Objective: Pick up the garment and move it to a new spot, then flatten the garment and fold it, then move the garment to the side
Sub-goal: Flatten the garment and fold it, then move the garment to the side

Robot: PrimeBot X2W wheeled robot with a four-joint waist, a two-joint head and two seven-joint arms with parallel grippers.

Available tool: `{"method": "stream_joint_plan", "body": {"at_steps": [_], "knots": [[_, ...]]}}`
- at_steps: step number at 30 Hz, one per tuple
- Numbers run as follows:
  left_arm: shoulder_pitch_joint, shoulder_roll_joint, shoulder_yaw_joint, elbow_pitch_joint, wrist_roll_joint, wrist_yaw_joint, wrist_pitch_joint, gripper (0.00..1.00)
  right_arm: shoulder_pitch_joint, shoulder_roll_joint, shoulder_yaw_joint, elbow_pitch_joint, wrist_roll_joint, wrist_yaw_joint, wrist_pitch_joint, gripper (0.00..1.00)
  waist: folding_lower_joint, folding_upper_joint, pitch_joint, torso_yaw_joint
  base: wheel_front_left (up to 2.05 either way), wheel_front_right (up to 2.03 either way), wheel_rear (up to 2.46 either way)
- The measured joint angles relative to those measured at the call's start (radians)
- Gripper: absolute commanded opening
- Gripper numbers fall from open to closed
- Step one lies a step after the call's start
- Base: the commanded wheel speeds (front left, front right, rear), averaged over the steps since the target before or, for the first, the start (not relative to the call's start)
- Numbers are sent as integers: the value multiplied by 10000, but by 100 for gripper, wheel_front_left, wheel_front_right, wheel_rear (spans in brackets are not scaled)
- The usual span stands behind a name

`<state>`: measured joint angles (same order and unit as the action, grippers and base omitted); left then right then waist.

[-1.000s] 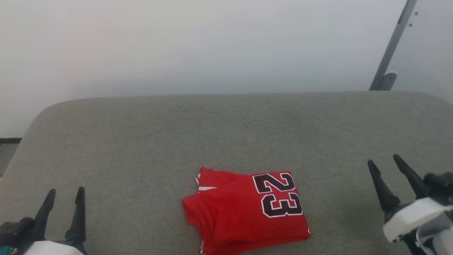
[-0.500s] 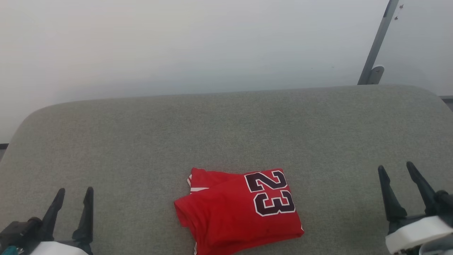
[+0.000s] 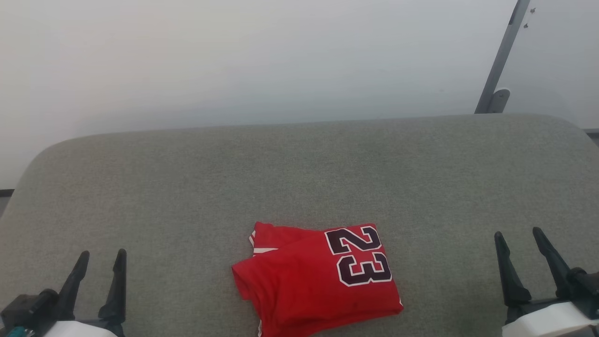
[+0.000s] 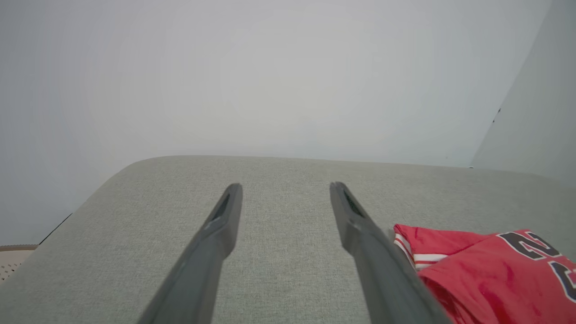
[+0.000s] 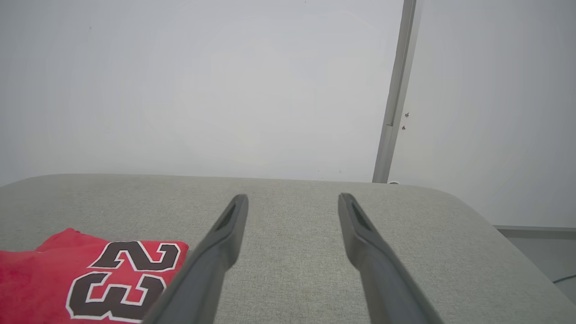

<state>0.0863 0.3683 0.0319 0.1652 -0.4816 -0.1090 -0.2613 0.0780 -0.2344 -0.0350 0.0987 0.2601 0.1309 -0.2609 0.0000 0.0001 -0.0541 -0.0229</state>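
Observation:
The garment, a red jersey with a black white-edged 23, lies folded into a compact stack near the front middle of the grey upholstered surface. White stripe trim peeks out at its left edge. My left gripper stands open at the lower left, well clear of the jersey, with nothing between its fingers. At the lower right my right gripper is open and empty too. The left wrist view has the garment to the right of the left gripper. The right wrist view has the garment to the left of the right gripper.
A pale wall rises behind the grey surface, with a grey metal post at the back right. The surface has rounded far corners, and floor shows past its right edge. A bit of beige perforated basket shows beyond the left edge.
The head camera has swung right and tilted a little, shifting the whole picture. My right gripper has sunk lower in the view. The folded garment lies as it did.

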Motion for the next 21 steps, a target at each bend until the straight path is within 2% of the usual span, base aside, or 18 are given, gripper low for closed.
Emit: {"method": "stream_joint_plan", "body": {"at_steps": [15, 21], "knots": [[-43, -128, 117, 61, 105, -146, -2, 100, 135, 136, 25, -96, -155, 0, -2, 100, 0, 0, -37, 125, 0, 0, 0], [-47, -159, 178, 59, 153, -161, -2, 100, 120, 67, 525, 261, -12, 0, -2, 100, 0, 0, -34, 312, 0, 0, 0]]}}
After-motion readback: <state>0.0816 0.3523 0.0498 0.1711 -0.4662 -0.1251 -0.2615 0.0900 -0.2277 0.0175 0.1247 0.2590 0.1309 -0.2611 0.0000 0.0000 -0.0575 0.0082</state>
